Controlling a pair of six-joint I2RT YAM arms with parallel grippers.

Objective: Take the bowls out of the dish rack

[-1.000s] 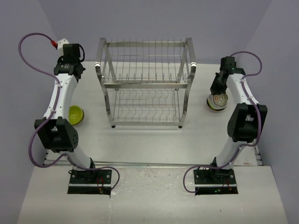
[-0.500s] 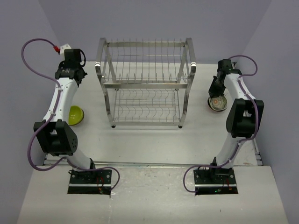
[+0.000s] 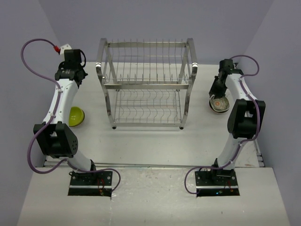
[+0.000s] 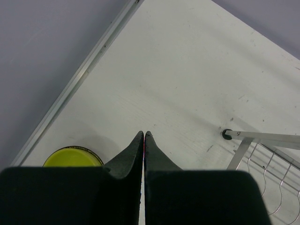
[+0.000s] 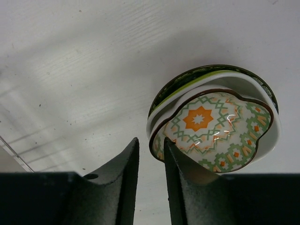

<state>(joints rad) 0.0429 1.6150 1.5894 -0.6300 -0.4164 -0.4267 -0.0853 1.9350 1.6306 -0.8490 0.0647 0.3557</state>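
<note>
The dish rack [image 3: 146, 84], chrome wire with two tiers, stands at the middle back with nothing on it; one foot [image 4: 227, 134] shows in the left wrist view. A round lime green bowl [image 3: 76, 116] [image 4: 72, 157] sits on the table to its left. My left gripper [image 3: 70, 76] [image 4: 143, 134] hangs shut and empty above the table near that bowl. Right of the rack is a stack of bowls [image 3: 219, 104]: a patterned bowl [image 5: 211, 131] nested in a white bowl [image 5: 267, 140], over a green one [image 5: 187, 79]. My right gripper [image 5: 151, 143] is open, straddling the patterned bowl's rim.
The table's metal edge strip [image 4: 79, 77] runs along the left, close to the lime green bowl. The purple wall lies beyond it. The right arm's elbow [image 3: 245, 120] stands just in front of the stack of bowls.
My right gripper set the patterned bowl down onto the stack and its jaws parted. The left arm shifted slightly to the front and down, still shut.
</note>
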